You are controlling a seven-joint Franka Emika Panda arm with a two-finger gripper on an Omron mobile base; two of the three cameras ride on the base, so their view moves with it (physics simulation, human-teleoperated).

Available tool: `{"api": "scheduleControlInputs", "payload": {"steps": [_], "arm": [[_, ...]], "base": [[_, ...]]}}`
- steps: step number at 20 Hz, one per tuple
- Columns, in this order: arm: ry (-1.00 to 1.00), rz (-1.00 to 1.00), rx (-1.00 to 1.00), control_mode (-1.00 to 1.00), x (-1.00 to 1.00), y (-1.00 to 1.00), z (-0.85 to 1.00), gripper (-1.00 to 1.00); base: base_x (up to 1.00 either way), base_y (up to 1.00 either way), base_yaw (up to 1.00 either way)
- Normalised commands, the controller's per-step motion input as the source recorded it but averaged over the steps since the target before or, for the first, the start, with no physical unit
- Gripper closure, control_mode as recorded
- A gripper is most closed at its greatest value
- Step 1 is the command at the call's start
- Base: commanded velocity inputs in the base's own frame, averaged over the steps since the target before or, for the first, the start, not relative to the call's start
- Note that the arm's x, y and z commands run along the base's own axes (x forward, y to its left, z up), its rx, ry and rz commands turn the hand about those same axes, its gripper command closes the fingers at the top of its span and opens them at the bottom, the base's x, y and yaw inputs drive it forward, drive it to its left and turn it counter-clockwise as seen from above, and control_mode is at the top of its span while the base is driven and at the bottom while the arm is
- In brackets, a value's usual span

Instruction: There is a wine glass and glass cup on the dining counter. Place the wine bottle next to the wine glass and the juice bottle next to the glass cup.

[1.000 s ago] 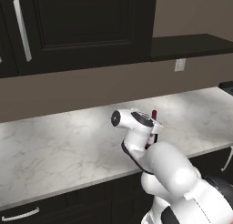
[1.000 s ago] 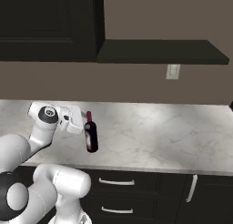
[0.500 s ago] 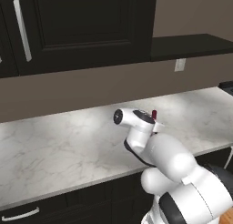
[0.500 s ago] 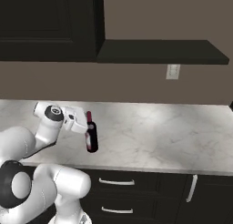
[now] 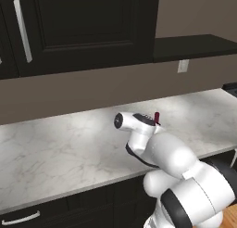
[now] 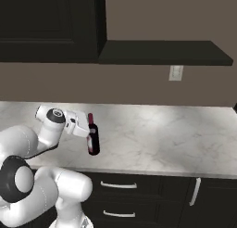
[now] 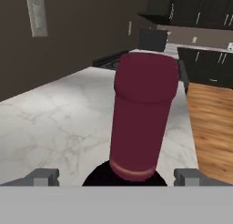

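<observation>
Claw (image 6: 87, 131) spread either side of wine bottle (image 6: 93, 140)'s neck, tips wide of it in hand view, nothing gripped yet. Bottle upright on marble tabletop (image 6: 152, 139), near its front edge. Glass: rigid, smooth, likely slippery, fairly heavy, breakable; grab neck or shoulder. Label red-white, text unreadable.

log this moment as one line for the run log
gripper: around the wine bottle neck, grip unclear | wine bottle: upright on marble counter | phase: pickup
</observation>
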Motion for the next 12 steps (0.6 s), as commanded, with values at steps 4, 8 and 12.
{"api": "scheduleControlInputs", "payload": {"steps": [4,8,12], "arm": [[0.05,0.0,-0.05,-1.0,0.0,0.0,-0.28,-1.0],[0.04,0.0,-0.02,-1.0,0.0,-0.02,-0.21,-1.0],[0.06,0.0,0.0,-1.0,0.0,0.0,-0.2,-1.0]], "base": [[0.0,0.0,0.0],[0.0,0.0,0.0],[0.0,0.0,0.0]]}}
